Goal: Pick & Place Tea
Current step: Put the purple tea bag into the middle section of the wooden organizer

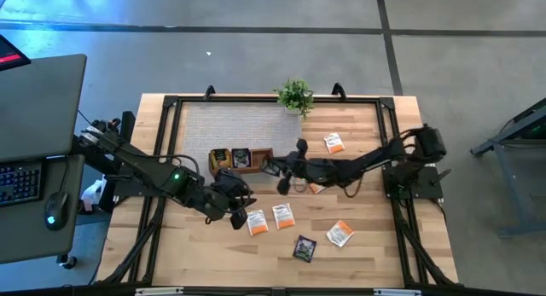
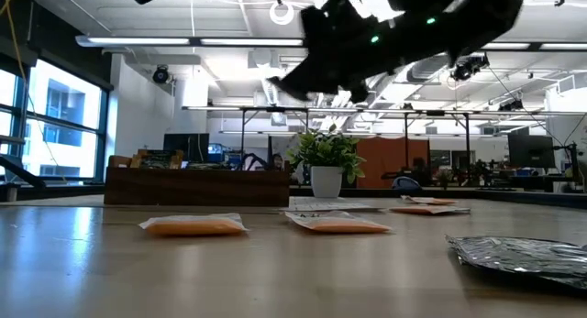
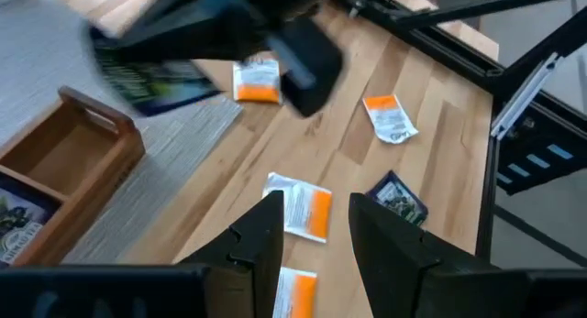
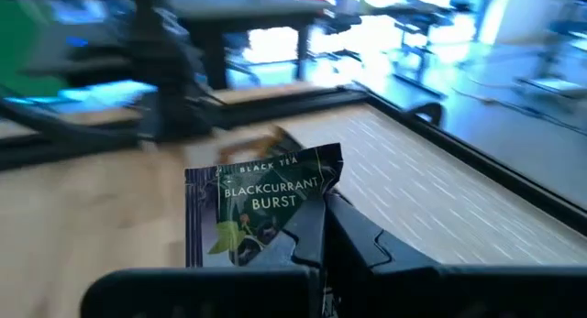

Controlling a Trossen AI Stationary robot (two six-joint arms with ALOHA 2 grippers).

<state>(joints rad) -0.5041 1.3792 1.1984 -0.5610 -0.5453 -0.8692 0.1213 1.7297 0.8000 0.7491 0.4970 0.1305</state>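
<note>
Though scattered, five orange tea sachets (image 1: 282, 215)

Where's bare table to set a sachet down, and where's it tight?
Free: the grey mat behind the wooden tray, up to the plant; also the bare wood at the front left corner. Crowded: the front centre, where orange sachets and a dark sachet lie beside the left tool.

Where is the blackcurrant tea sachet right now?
The blackcurrant sachet is pinched in the right claw, held above mid-table beside the wooden tray.
</note>
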